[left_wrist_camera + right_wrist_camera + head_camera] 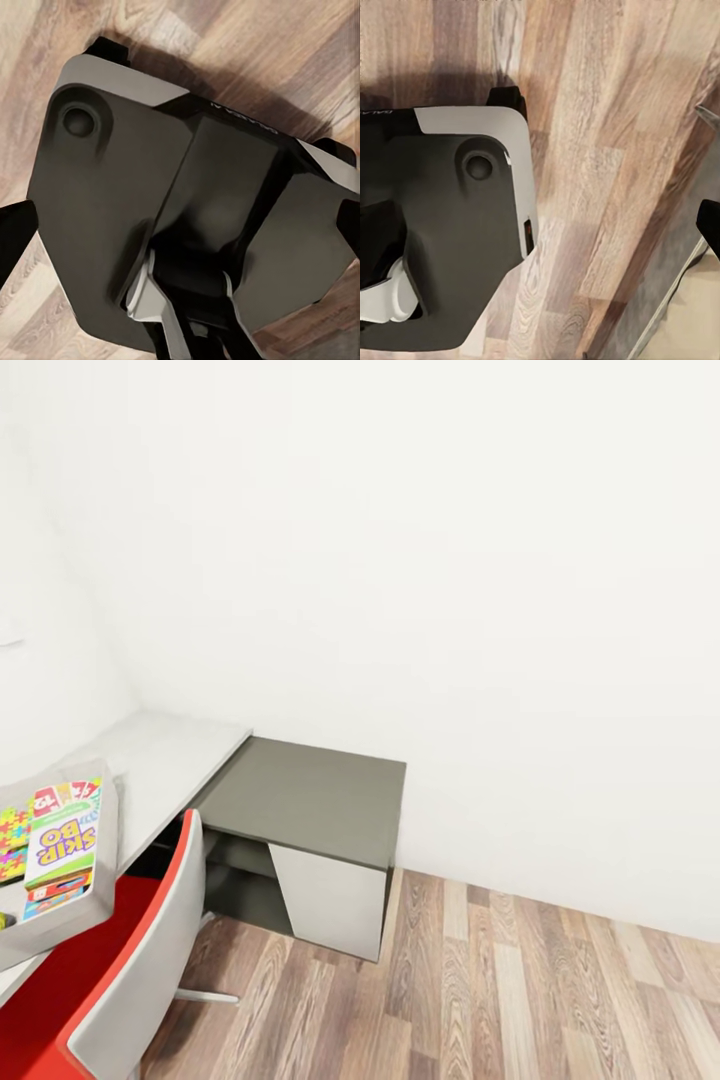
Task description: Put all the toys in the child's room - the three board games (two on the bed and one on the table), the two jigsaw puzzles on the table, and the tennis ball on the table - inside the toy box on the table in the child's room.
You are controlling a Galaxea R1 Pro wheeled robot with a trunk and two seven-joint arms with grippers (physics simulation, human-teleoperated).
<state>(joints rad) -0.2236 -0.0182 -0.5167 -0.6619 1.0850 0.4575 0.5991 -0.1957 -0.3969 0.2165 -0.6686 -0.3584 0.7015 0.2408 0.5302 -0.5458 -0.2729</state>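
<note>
Board game (60, 850) in the toy box (95, 905) looks light, stiff, slick: I'd pinch its long edges; jaws' state I cannot tell

Table (300, 800): pale speckled top joins bare dark grey top; toy box (100, 840) on pale part.

I see the toy box (70, 905) on the table (300, 800) near its left end. A board game (62, 845) lies in it, with a jigsaw puzzle (14, 842) at its left. A chair (130, 970) stands in front.
</note>
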